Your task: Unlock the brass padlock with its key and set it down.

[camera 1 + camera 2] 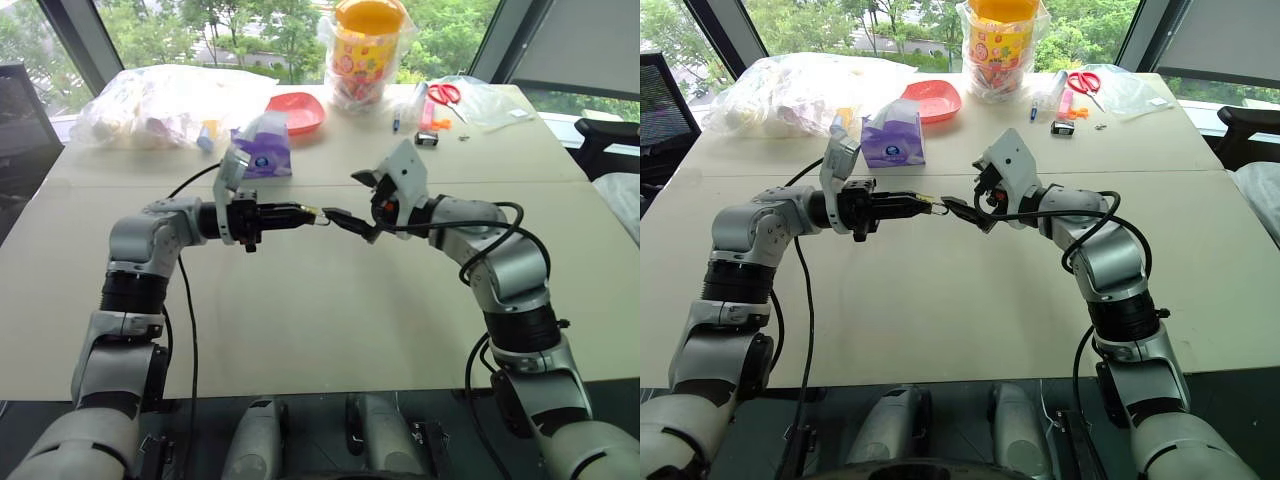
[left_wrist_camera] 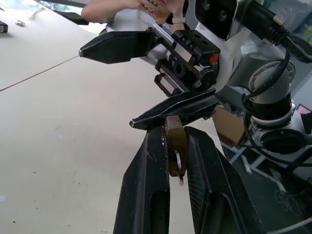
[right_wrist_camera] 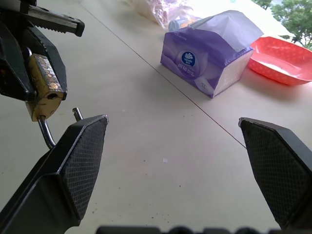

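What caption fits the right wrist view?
Left end effector holding brass padlock, shackle sprung open, beside open right end effector.

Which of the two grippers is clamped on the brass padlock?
The left gripper: its fingers are shut on the brass padlock. The right gripper stands wide open beside it, holding nothing.

We see a pale table [image 1: 300,330] whose far end carries a purple tissue box [image 3: 209,61], a red dish [image 1: 934,99], clear plastic bags [image 1: 160,105], a bagged yellow container [image 1: 368,50], red-handled scissors [image 1: 1086,80] and, perhaps, pens.
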Controlling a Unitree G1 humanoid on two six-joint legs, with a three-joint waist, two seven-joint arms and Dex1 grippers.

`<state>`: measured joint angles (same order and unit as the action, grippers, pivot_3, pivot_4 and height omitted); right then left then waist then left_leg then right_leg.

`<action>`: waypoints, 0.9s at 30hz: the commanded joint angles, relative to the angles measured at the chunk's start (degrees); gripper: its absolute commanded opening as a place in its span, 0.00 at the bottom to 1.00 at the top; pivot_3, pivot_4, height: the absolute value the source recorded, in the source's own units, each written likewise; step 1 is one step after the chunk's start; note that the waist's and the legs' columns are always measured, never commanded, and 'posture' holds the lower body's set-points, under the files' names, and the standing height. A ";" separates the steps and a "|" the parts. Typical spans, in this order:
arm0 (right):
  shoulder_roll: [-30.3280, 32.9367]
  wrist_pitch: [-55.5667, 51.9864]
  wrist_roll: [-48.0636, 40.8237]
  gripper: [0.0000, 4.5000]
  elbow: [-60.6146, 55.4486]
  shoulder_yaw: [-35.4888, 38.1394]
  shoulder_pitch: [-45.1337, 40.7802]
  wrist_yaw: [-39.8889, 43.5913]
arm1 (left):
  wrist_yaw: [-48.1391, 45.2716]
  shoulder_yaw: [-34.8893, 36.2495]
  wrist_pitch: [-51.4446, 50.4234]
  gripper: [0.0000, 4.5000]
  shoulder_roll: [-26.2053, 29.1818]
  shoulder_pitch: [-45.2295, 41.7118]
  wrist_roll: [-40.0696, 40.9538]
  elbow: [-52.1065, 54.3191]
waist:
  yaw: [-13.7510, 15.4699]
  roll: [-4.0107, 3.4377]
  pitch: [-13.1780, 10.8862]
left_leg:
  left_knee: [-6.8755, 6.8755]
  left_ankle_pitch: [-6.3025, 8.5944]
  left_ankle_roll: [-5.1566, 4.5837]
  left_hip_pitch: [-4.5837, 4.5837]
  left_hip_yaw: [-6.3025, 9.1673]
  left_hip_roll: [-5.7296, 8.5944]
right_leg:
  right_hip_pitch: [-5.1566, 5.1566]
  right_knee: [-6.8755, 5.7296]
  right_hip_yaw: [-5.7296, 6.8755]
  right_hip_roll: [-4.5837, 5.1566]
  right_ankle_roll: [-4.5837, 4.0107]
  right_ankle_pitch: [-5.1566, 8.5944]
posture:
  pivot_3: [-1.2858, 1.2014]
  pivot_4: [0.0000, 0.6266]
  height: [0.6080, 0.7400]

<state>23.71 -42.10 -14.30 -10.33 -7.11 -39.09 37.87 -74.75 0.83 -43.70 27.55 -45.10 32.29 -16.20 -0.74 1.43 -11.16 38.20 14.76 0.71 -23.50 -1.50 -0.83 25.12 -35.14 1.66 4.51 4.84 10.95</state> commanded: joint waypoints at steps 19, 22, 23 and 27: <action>16.93 5.23 4.22 0.99 -8.90 -0.50 8.00 7.28 | 6.94 0.05 -1.42 0.00 -4.49 0.06 1.69 -1.60 | 0.46 0.00 0.00 | 0.00 0.01 -0.01 -0.09 0.00 0.11 | -0.03 0.12 0.00 0.14 -0.03 0.15 | 0.52 0.24 1.00; 22.05 0.72 -0.41 0.99 -16.95 1.40 11.57 11.63 | 10.29 -1.11 -3.76 0.00 -8.25 0.88 1.44 -2.40 | 0.13 0.01 -0.01 | 0.00 0.03 -0.04 -0.09 0.00 0.12 | -0.02 0.13 -0.03 0.15 0.19 0.10 | 0.52 0.24 1.00; 23.41 -0.87 -1.79 0.99 -19.28 1.71 12.58 12.83 | 10.91 -1.65 -3.91 0.00 -9.23 1.08 1.01 -2.71 | 0.18 0.01 -0.01 | 0.00 0.03 -0.04 -0.09 0.01 0.10 | -0.02 0.12 -0.02 0.10 0.19 0.10 | 0.52 0.24 1.00; 25.55 -4.98 -4.82 0.99 -25.47 2.41 15.01 13.13 | 13.64 -3.67 -3.96 0.00 -13.57 -0.16 -1.12 -8.25 | 0.07 0.02 -0.01 | 0.00 0.03 -0.04 -0.01 0.08 0.08 | -0.06 0.09 0.01 0.05 0.11 0.19 | 0.52 0.24 1.00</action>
<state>48.54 -46.07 -17.77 -33.26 -6.39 -23.79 51.09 -61.77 -2.49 -48.10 14.14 -43.94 31.86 -23.78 -0.67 1.45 -11.16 38.21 14.78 0.66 -23.49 -1.43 -0.75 25.05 -35.06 1.67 4.57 4.93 11.18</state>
